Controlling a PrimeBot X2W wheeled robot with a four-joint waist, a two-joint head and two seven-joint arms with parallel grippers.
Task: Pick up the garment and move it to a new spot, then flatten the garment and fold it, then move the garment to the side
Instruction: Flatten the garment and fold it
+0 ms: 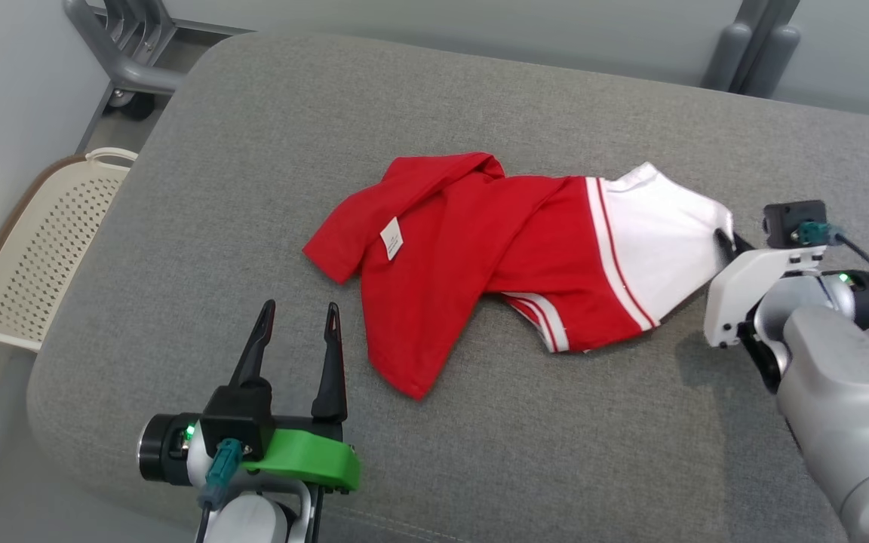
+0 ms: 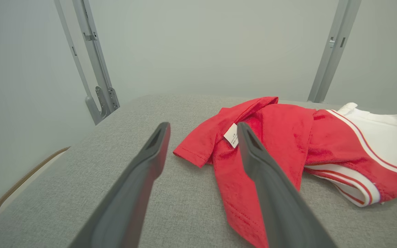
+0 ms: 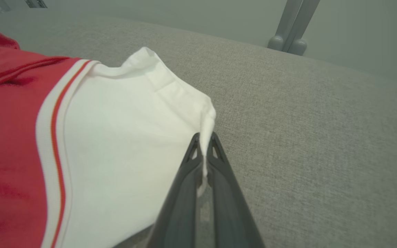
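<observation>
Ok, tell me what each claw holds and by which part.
The right claw pinches the garment by the edge of its white part; the left claw holds nothing.

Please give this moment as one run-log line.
phase: grasp | right gripper: shut on garment, white edge | left gripper: open, holding nothing | garment: crumpled on grey pad

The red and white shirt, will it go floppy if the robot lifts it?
Probably floppy: the shirt lies crumpled and twisted on the grey cushion, so it should dangle. Likely light, since the right hand pinches just a thin white edge. It could slip out of such a small pinch.
</observation>
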